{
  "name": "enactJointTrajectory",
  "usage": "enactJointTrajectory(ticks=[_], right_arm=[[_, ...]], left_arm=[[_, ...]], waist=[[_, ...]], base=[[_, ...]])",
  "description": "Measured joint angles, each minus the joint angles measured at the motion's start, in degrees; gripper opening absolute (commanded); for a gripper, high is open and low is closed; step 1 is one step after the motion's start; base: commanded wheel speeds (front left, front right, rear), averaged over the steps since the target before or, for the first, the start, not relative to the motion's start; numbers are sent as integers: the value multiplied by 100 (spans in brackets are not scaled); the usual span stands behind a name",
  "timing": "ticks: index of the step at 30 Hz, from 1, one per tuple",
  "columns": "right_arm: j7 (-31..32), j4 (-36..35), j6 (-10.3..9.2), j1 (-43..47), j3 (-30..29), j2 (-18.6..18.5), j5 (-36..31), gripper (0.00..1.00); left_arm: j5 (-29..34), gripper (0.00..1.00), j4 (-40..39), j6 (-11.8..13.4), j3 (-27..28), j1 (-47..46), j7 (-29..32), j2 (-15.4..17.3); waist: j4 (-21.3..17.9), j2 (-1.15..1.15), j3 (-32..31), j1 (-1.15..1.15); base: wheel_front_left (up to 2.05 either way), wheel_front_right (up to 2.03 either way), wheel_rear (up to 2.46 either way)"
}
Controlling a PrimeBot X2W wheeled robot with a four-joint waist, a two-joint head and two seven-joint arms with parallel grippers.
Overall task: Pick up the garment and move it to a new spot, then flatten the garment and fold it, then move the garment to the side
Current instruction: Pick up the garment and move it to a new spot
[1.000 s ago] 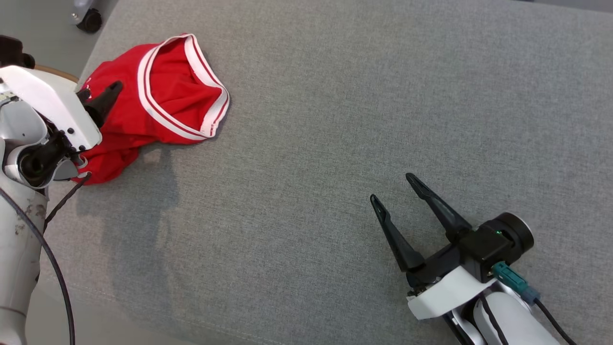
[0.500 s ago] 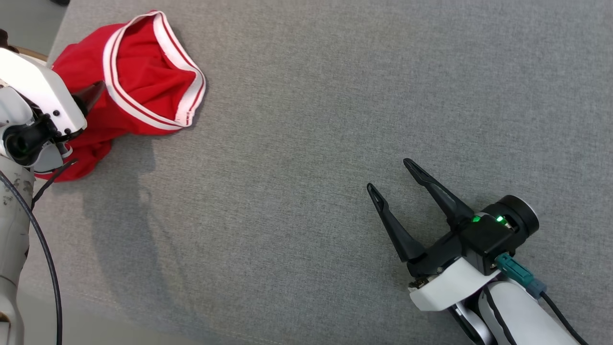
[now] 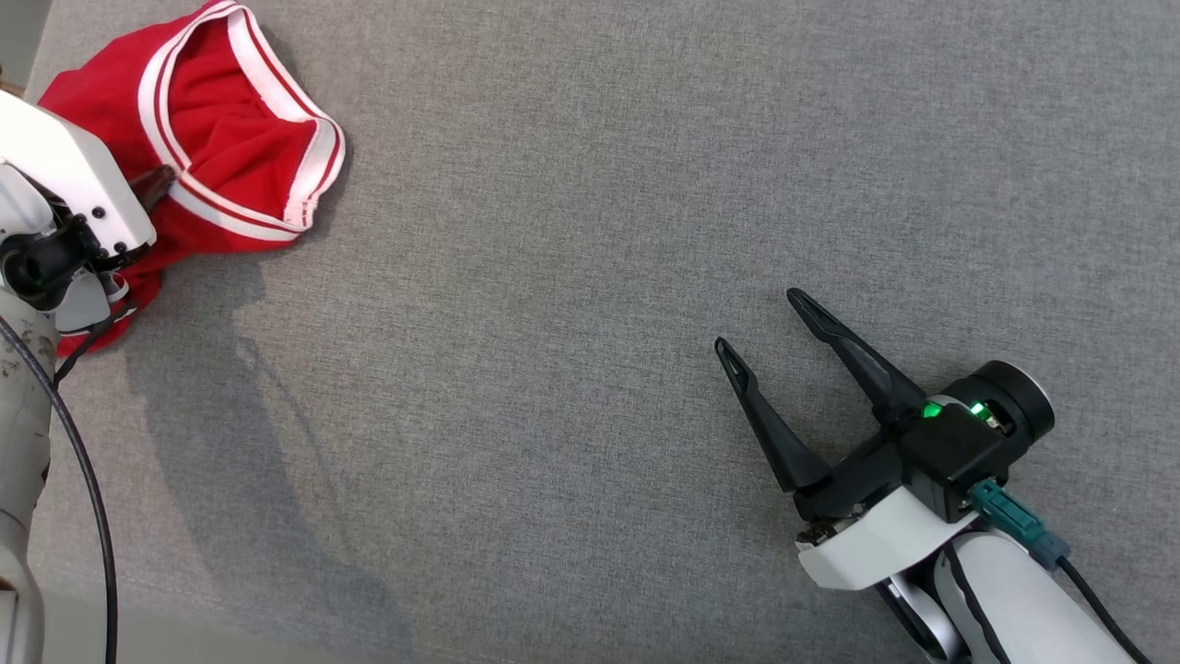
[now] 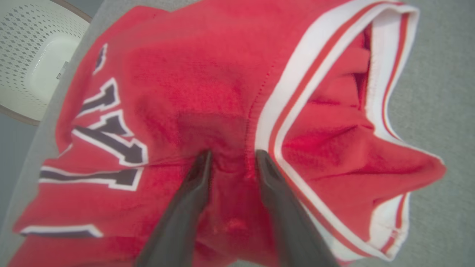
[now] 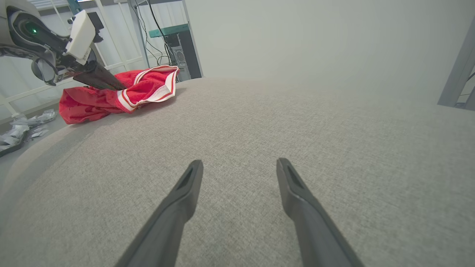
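At the far left of the grey upholstered surface [image 3: 590,277], by its edge, a crumpled red garment [image 3: 221,138] is seen. In the head view its long axis is laid on a diagonal, from lower left to upper right, and its white-and-red trimmed opening is turned toward the right, gaping. Black-and-white lettering is shown on its left part in the left wrist view, with a white perforated basket [image 4: 33,55] beyond the surface's edge. The left gripper [image 4: 232,157] is pressed into the cloth just left of the trim, its 2 fingers partly closed around a pucker of fabric. Whether the cloth is actually gripped cannot be told. Well apart to the right, the right gripper [image 3: 756,319] is held over bare surface, released, its 2 fingers spread wide.
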Motion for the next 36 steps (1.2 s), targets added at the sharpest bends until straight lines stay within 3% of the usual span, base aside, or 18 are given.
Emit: enactJointTrajectory(ticks=[15, 21, 36], right_arm=[[-73, 252, 0, 73, -38, 125, 13, 100], [-125, 430, 0, 156, -60, 210, 64, 100], [-335, 834, 0, 726, -374, 516, 197, 100]], left_arm=[[-8, 0, 97, -36, -215, -75, -216, 40], [-164, 0, -259, -44, -341, -3, -327, 20], [-717, 0, -1236, -43, -572, 723, -1504, 185]], waist=[[67, 0, -426, 0], [120, 0, -764, 0], [156, 0, -1983, 0]], base=[[0, 0, 0], [0, 0, 0], [0, 0, 0]])
